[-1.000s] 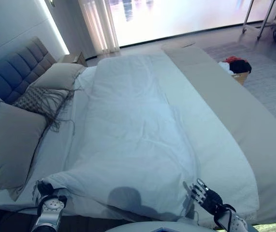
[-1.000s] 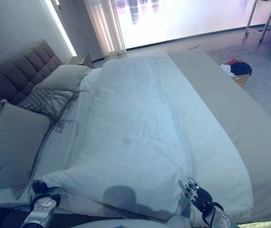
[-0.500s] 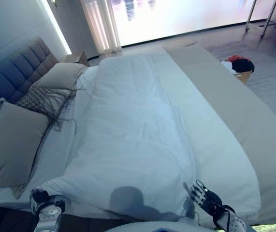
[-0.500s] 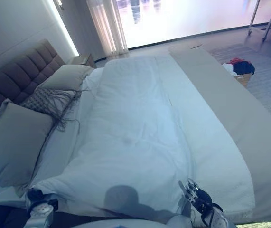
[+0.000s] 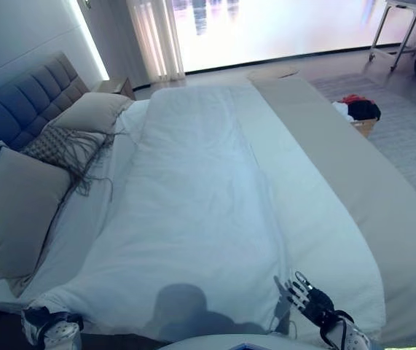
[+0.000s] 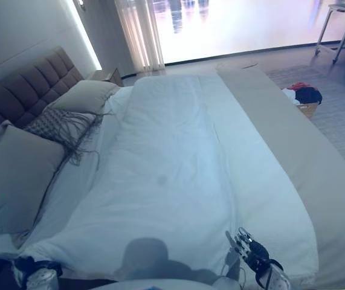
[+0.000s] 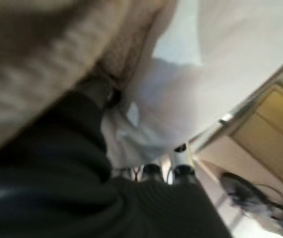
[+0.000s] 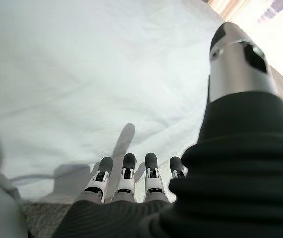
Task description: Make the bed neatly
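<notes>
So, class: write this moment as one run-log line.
left hand: gripping white duvet corner, near bed edge | right hand: open, above duvet | pillows: at headboard | task: unfinished

One bed carries everything counted here. One white duvet lies along the middle of the bed, with one beige cover down the bed's right edge. Three cushions sit at the bed's left edge against one tufted headboard: one large grey pillow, one fringed patterned cushion and one beige pillow. Two robot hands show: one right hand and one left hand.
</notes>
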You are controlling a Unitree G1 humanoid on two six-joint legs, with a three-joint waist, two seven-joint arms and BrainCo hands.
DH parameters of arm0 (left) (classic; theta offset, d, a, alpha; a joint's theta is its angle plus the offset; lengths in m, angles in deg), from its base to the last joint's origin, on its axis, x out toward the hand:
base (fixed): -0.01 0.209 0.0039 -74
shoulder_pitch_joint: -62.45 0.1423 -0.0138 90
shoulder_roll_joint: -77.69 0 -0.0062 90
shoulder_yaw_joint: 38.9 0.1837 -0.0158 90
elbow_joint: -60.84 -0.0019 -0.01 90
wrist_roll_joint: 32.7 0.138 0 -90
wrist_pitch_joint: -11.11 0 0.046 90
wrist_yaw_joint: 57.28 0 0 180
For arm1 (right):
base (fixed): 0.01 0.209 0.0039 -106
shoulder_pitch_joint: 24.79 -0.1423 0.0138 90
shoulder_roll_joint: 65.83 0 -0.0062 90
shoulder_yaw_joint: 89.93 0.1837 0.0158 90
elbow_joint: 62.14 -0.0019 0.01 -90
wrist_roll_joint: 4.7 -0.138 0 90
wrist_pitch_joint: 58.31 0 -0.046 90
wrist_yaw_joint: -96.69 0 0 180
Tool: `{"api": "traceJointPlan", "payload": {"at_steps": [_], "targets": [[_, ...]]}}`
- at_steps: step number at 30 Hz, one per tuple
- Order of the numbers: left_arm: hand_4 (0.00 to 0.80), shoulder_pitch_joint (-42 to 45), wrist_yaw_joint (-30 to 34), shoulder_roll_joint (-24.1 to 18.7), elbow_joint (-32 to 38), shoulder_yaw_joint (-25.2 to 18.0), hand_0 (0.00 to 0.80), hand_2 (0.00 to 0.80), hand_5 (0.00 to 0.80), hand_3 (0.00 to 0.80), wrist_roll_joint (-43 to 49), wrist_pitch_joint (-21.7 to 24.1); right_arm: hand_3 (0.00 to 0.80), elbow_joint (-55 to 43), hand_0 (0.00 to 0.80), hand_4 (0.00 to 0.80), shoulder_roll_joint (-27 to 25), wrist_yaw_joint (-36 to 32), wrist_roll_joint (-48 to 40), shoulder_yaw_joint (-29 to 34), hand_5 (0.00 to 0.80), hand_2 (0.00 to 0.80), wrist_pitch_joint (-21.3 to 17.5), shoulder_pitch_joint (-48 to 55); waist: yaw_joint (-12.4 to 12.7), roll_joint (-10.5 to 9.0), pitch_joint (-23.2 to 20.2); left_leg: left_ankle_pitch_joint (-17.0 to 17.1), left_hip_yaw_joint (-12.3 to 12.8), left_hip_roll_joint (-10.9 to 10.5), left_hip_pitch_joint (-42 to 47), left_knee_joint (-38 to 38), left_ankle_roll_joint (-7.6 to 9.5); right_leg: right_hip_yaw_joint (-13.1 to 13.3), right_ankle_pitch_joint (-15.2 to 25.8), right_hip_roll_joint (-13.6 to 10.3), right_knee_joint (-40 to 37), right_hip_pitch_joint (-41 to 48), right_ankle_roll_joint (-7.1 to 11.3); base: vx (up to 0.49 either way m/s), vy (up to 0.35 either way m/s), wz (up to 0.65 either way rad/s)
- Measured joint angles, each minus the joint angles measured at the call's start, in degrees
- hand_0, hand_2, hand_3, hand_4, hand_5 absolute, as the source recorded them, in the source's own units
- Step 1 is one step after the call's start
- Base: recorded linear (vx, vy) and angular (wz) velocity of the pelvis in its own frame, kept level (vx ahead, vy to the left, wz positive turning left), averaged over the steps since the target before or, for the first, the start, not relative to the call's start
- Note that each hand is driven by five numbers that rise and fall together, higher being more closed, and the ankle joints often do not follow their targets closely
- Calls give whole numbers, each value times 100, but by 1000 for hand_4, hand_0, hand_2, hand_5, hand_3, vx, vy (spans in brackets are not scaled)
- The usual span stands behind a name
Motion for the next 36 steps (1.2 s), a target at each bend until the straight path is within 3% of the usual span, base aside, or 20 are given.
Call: {"api": "traceJointPlan", "payload": {"at_steps": [3,7,17,20,21,22,23,27,29,34,36], "targets": [[800,-98,0,-85,-236,-232,800,800,800,800,-273,-20,0,0,0,0,0,50,-9,-12,0,0,0,-3,-5,-2,-1,79,-4,10,13,0,2,-21,10,18,-71,45,-2,-11,36,-4],[800,-152,-47,-106,-301,-338,800,800,800,800,-387,-44,0,0,0,0,1,110,-10,-12,0,0,2,-21,-6,-3,-3,229,-19,33,10,-2,-177,-103,41,41,-202,146,-33,-4,3,1],[800,-542,-44,-256,-1041,-799,800,800,800,800,-583,-44,0,4,0,0,-25,114,-18,-133,0,0,2,-149,-28,-13,-7,245,-133,109,35,14,-199,-304,79,130,-480,429,-21,0,-1,3],[800,-548,-44,-258,-1042,-799,800,800,800,800,-577,-56,0,4,0,0,-25,113,-49,-132,0,0,0,-188,-15,-24,-5,366,-154,114,59,14,-380,-338,80,141,-556,497,-17,16,-25,5],[715,-550,-44,-259,-1042,-799,715,715,715,715,-567,-65,0,5,0,0,-25,113,-69,-131,0,0,0,-199,-12,-24,-5,386,-155,114,57,17,-407,-342,80,146,-566,506,-17,25,-35,2],[449,-553,-44,-262,-1038,-801,449,449,449,449,-555,-88,0,20,0,0,-25,113,-78,-129,0,0,0,-200,-11,-23,-5,390,-157,118,70,17,-411,-357,80,147,-587,550,-17,26,-36,2],[0,-554,-44,-283,-1039,-808,0,0,0,0,-555,-93,0,38,0,0,-24,113,-85,-131,0,0,-2,-199,-4,-24,-5,390,-157,121,87,16,-411,-364,80,149,-602,563,-17,28,-36,2],[0,-541,-68,-454,-1040,-829,0,0,0,0,-551,-153,0,84,0,0,-21,112,-90,-131,0,0,-52,-199,5,-25,-4,390,-160,121,91,16,-412,-410,82,157,-643,624,-13,29,-30,4],[0,-473,-164,-599,-1040,-1041,0,0,0,0,-535,-153,0,107,0,0,-21,111,-116,-130,0,0,-63,-198,22,-21,-1,390,-162,120,97,19,-412,-453,80,155,-663,663,-10,21,-26,9],[0,-243,-315,-1370,-971,-1445,0,0,0,0,-397,143,0,116,0,0,-8,111,-120,-127,0,0,-106,-157,203,16,10,389,-167,100,77,15,-411,-489,63,133,-648,689,31,10,-31,9],[0,-247,-316,-1479,-797,-1440,0,0,0,0,-353,245,0,116,0,0,-1,111,-120,-124,0,0,-107,-144,316,43,0,389,-168,76,21,14,-411,-492,46,121,-641,693,61,6,-32,26]]}}
